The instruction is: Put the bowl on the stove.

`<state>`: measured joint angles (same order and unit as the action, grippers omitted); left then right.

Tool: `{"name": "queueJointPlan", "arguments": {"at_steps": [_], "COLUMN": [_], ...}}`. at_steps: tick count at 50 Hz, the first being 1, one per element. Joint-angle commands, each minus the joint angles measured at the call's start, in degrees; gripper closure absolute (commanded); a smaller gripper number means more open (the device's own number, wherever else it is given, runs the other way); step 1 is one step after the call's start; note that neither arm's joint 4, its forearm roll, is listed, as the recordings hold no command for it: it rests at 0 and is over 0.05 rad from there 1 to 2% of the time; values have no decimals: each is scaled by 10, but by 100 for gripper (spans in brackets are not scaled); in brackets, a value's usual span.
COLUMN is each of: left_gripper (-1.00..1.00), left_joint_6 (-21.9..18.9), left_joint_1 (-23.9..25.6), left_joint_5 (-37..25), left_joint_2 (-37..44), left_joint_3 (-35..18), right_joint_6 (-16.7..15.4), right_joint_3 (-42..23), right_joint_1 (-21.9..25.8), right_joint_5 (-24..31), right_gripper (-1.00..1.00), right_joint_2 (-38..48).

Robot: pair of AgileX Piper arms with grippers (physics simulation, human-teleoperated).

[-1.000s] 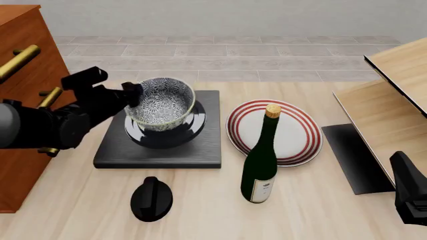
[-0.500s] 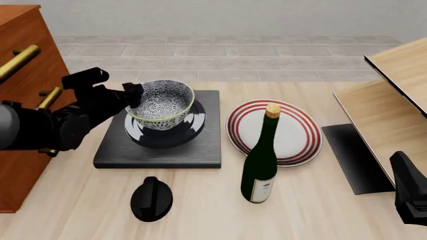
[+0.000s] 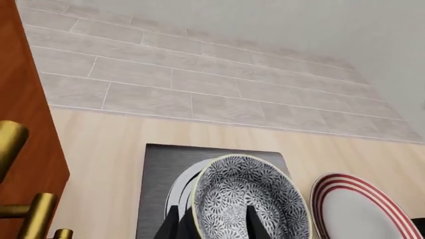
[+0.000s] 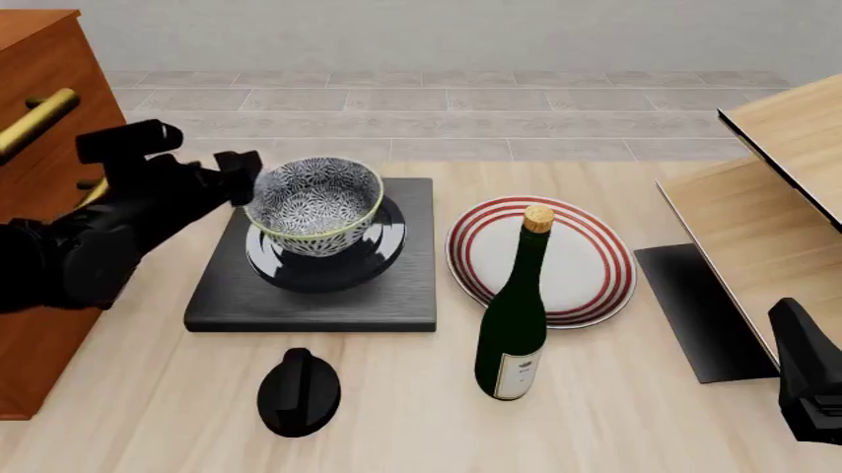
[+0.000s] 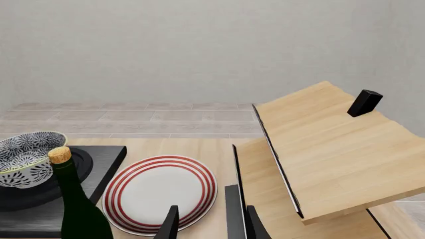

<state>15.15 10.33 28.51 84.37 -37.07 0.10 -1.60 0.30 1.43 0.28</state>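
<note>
At the far left, a reddish-brown wooden cabinet with brass bar handles is standing against the edge of the pale wooden surface. The black left pincer is hanging just beside the rim of the round white bowl with dense dark-blue floral pattern and yellow-green rim; in the left wrist view its fingertips are straddling the bowl's near wall, apparently spread and not clamping it. The bowl is sitting on the glossy burner rings of the flat square black stove. A small black round knob is lying in front of the stove. To the right, a flat white plate with red rings is lying just beside the stove, and a dark green corked bottle is standing upright before it; its pale label is too small to read. A light wooden shelf unit is filling the right side. The right pincer is hovering low there, its fingers parted and holding nothing.
</note>
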Motion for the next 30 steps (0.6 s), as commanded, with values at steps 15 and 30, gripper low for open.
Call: {"name": "queueJointPlan", "arguments": {"at_steps": [15,30], "left_gripper": [-100,-100], "left_joint_6": [-83,-109], "left_joint_1": [52,40], "left_joint_5": [-27,-123], "left_joint_2": [-247,-388], "left_joint_3": [162,179], "right_joint_6": [0,0], "right_joint_3": [0,0], "right_joint_1": [0,0], "right_joint_5": [0,0], "right_gripper": [-100,-100], "right_joint_2": [0,0]}}
